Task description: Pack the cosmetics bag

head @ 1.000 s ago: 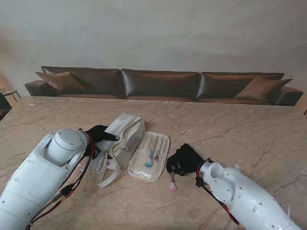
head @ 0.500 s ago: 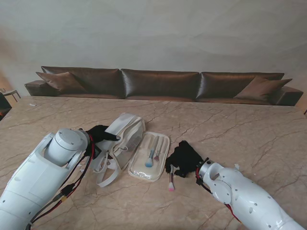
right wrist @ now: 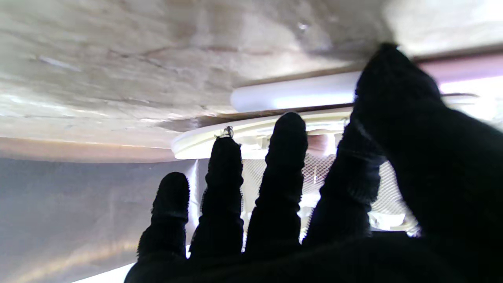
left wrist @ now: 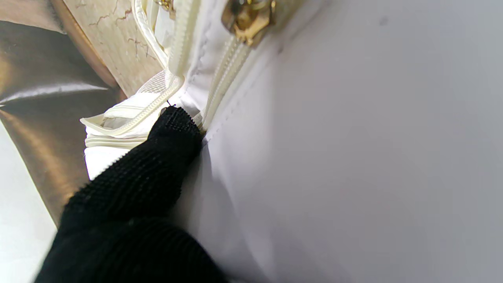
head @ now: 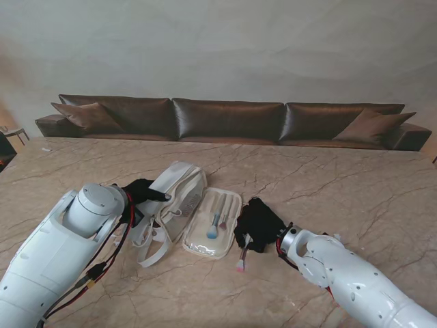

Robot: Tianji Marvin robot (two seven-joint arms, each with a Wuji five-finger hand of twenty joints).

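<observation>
Lower centre-right of the stand view: right hand (head: 258,222) pinching a pink-tipped makeup brush (head: 242,259), bristles nearer, handle under the black fingers (right wrist: 222,188), other fingers spread in the wrist view. Just left: clear brush pouch (head: 212,223) flat on the marble table (head: 355,184), blue-tipped brush (head: 213,229) inside. Lower left: left hand (head: 140,189) pressed on the white cosmetics bag (head: 176,198), fingertip (left wrist: 175,129) against its zipper (left wrist: 226,74); grip impossible to tell. Upper frame: brown sofa (head: 229,119)

Bare table (head: 341,178) right of pouch (head: 213,222)
</observation>
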